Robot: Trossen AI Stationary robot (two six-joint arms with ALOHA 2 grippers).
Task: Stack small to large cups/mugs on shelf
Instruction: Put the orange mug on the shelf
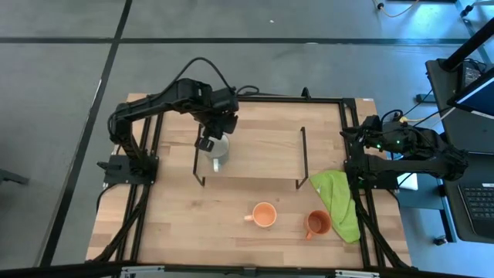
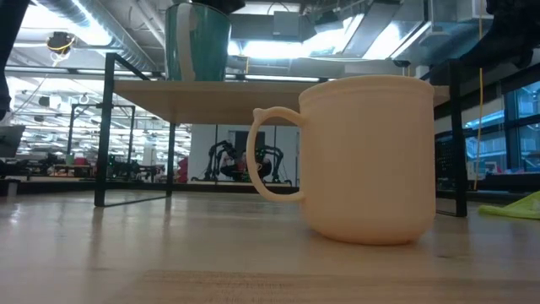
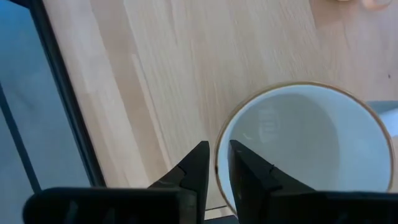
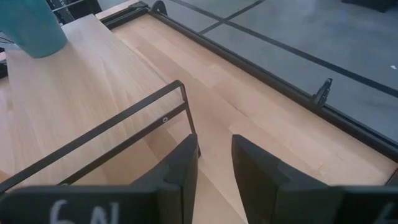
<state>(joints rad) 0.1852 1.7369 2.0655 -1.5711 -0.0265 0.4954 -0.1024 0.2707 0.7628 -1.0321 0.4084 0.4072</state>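
The white mug (image 1: 218, 152) stands upright with its base on the left end of the shelf (image 1: 262, 143); it also shows in the low view (image 2: 198, 42). My left gripper (image 1: 210, 143) is above it and part open around its rim. The light orange mug (image 1: 264, 215) stands on the tabletop near the front, large in the low view (image 2: 363, 160). The dark orange-brown mug (image 1: 318, 224) stands to its right. My right gripper (image 4: 214, 162) waits open and empty at the table's right edge. My left gripper straddles the white mug's rim (image 3: 219, 155), one finger inside the mug (image 3: 249, 177) and one outside (image 3: 198, 171). The fingers come from above, pointing down. The mug is upright with its base on the shelf board (image 2: 253, 89).
A lime-green cloth (image 1: 340, 201) lies at the table's right side beside the dark mug. The shelf's black wire legs (image 1: 302, 158) stand mid-table. The rest of the shelf board to the right of the white mug is bare. Black frame rails run along the table's sides.
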